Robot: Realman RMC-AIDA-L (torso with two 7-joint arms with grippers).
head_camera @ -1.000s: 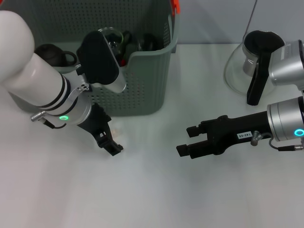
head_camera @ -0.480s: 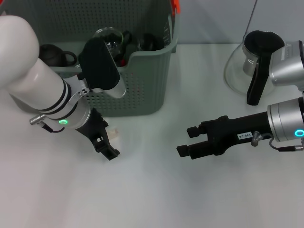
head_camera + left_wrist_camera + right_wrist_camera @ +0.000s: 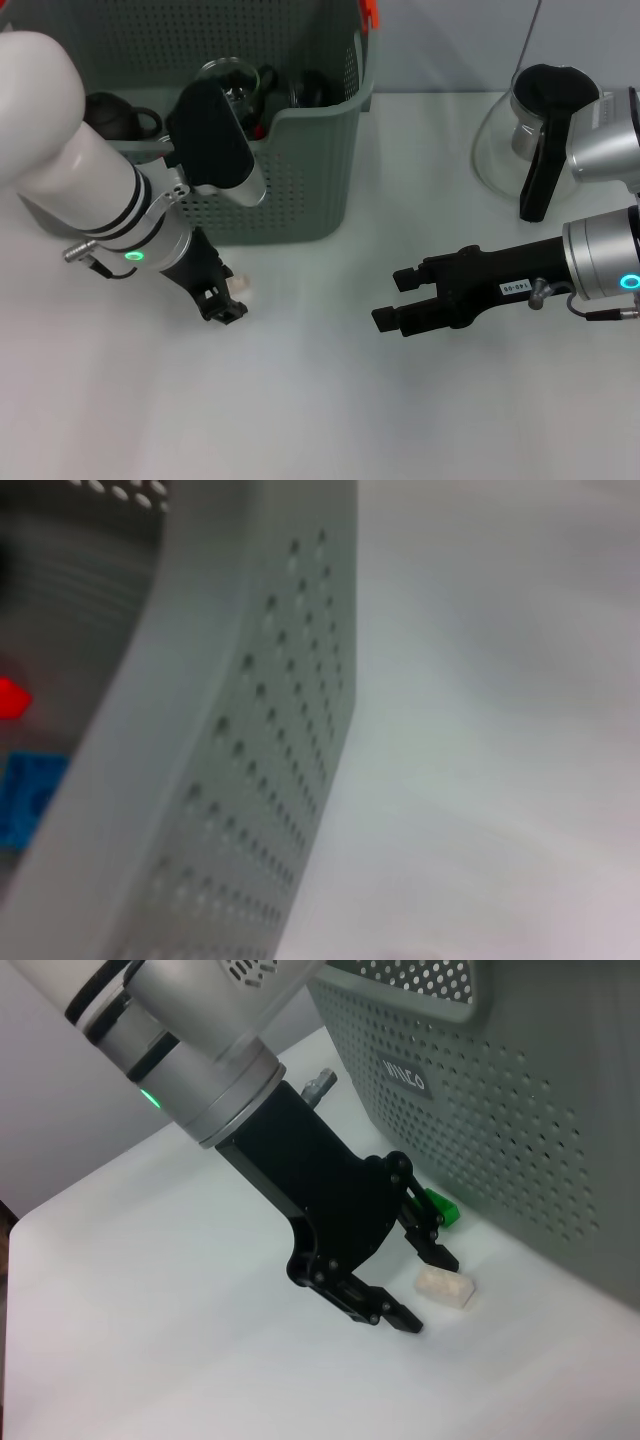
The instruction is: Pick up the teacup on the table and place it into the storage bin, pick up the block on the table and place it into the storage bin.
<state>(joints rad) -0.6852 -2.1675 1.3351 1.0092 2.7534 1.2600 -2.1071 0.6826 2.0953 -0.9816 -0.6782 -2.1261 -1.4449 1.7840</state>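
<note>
Low over the counter (image 3: 300, 400), just before the storage bin (image 3: 300, 170): left tool (image 3: 425, 1290) spread, fingers astride the pale block (image 3: 446, 1287), apparently readied for a pinch. Small green piece (image 3: 441, 1207) beside the bin wall. Teacup not clearly identifiable. Farther right, right tool (image 3: 392, 297) parked, likewise spread, near a glass pot (image 3: 520, 140).

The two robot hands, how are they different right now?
The left gripper points down at the table, its open fingers around a small white block beside the storage bin. The right gripper slants down above the table, far from the block, open with nothing between its fingers. Both are black and open.
</note>
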